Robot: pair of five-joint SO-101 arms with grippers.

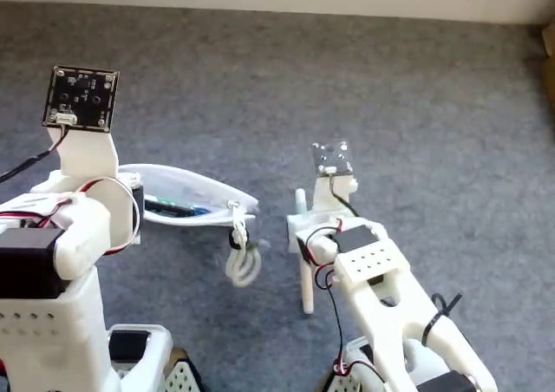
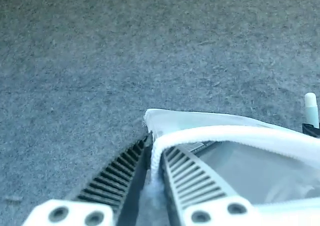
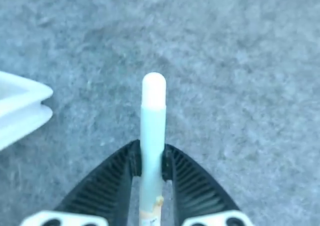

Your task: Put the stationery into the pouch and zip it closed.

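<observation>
The clear plastic pouch (image 1: 192, 186), open above the grey carpet (image 1: 390, 88), holds some stationery (image 1: 173, 208); the left gripper (image 2: 152, 148) pinches its rim, the right gripper (image 3: 150, 153) clamps a slim white pen (image 3: 153, 111) nearby; insertion and zipping remain

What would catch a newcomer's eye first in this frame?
The right gripper is clamped on a white pen above the grey carpet, close to one end of the pouch. The left gripper pinches the rim of the translucent pouch, which has dark items inside.
</observation>
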